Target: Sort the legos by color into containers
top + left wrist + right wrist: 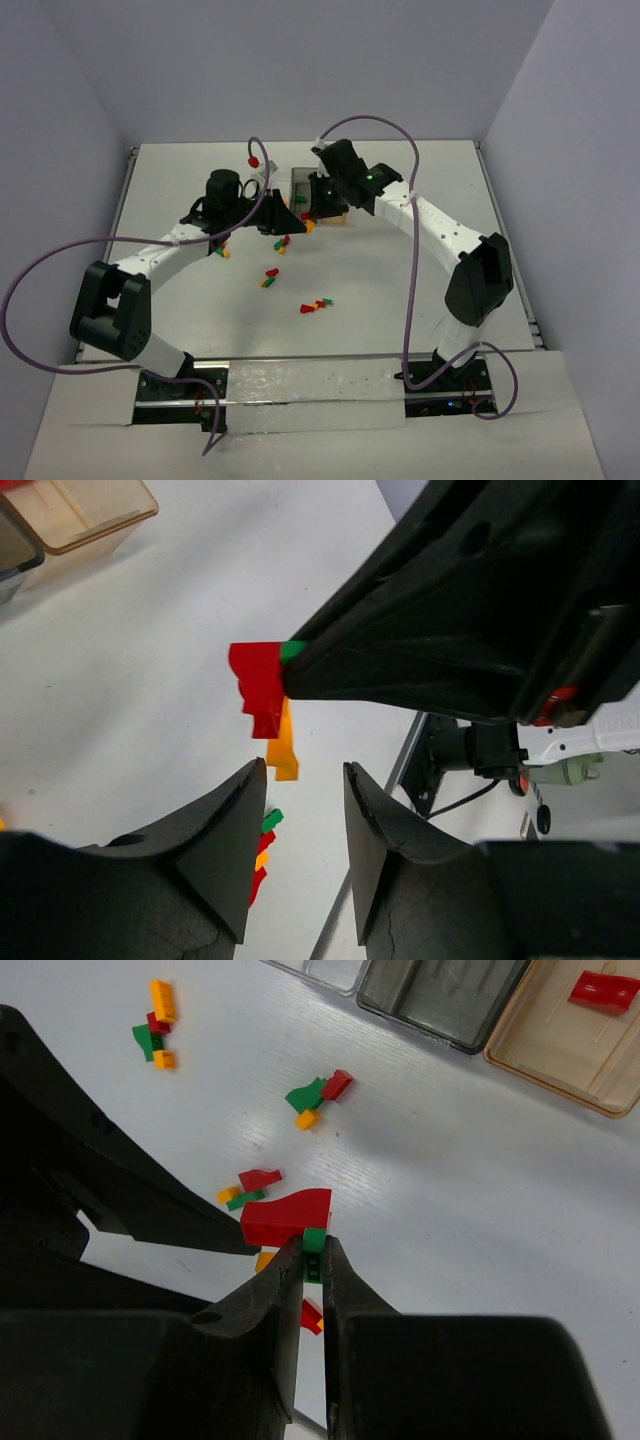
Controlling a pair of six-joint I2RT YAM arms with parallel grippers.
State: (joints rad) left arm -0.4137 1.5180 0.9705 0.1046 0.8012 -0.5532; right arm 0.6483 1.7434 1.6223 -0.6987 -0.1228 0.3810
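My right gripper (312, 1256) is shut on a small green brick (314, 1239) with a red brick (288, 1216) stuck on its end, held above the table. In the left wrist view the red brick (258, 685) and green brick (293, 650) stick out of the right gripper's fingers (420, 650), with an orange brick (283, 748) just below. My left gripper (305, 772) is open and empty, its tips close under the red brick. Three joined containers stand behind: clear (330, 970), dark grey (445, 995), and amber (550, 1055) holding a red brick (603, 988).
Loose clusters of red, green and orange legos lie on the white table (480, 1180): one group at far left (155, 1030), one mid (318, 1095), one near the jaws (252, 1185). More lie nearer the bases (315, 305). The two grippers meet just in front of the containers (300, 180).
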